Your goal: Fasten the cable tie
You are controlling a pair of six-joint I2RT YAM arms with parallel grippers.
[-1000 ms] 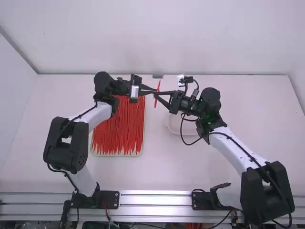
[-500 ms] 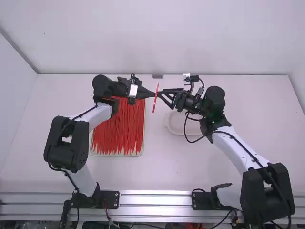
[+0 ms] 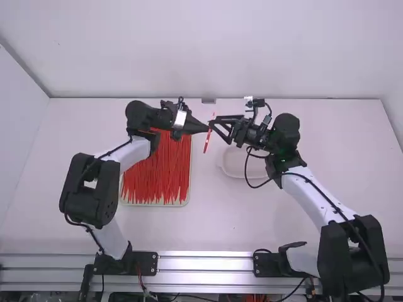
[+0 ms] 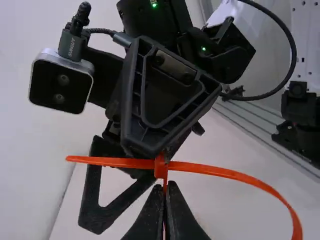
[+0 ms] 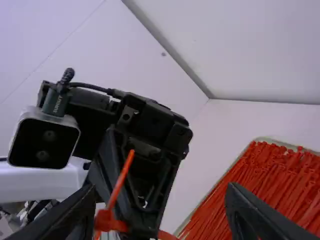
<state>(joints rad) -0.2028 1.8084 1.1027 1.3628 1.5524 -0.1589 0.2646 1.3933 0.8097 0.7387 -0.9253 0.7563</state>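
Observation:
A single red cable tie (image 3: 207, 141) hangs in the air between the two grippers, above the table's back middle. My left gripper (image 3: 203, 130) is shut on it; in the left wrist view its closed fingertips (image 4: 163, 192) pinch the tie's head (image 4: 160, 167), and the strap curves away in a loop (image 4: 240, 177). My right gripper (image 3: 217, 127) faces it tip to tip, open. Its fingers (image 5: 75, 212) stand wide apart on either side of the left gripper (image 5: 145, 170), and the tie's tail (image 5: 121, 180) sticks up between them.
A flat tray (image 3: 187, 202) with a pile of several red cable ties (image 3: 157, 167) lies under the left arm; the pile also appears in the right wrist view (image 5: 280, 170). A pale shallow dish (image 3: 234, 168) sits on the table below the right arm.
The left gripper has turned a little with the tie, which still tilts. The right wrist has drawn back slightly, its fingers still at the tie.

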